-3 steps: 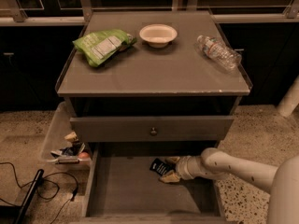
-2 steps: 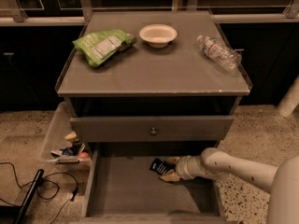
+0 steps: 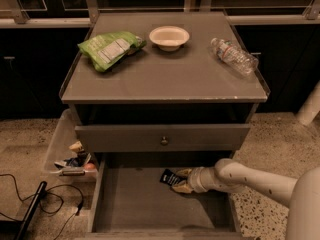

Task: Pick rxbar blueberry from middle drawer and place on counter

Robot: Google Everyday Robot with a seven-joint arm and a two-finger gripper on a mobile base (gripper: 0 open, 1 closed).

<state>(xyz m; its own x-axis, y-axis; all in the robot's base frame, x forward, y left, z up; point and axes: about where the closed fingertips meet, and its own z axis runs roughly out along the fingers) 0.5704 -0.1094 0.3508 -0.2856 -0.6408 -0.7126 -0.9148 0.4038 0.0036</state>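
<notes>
The rxbar blueberry [image 3: 168, 177], a small dark wrapper with white lettering, lies on the floor of the open middle drawer [image 3: 135, 201], toward the back right. My gripper [image 3: 180, 181] reaches in from the right, low inside the drawer, with its tip right at the bar's right end. The pale arm behind it runs off to the lower right. The counter [image 3: 165, 76] is the flat grey top of the cabinet above.
On the counter lie a green snack bag [image 3: 109, 49], a white bowl [image 3: 169, 36] and a clear plastic bottle [image 3: 233, 55]. A closed drawer front with a round knob [image 3: 163, 140] sits just above the open drawer. A clear bin of clutter [image 3: 70, 156] and cables [image 3: 30, 204] are on the floor at left.
</notes>
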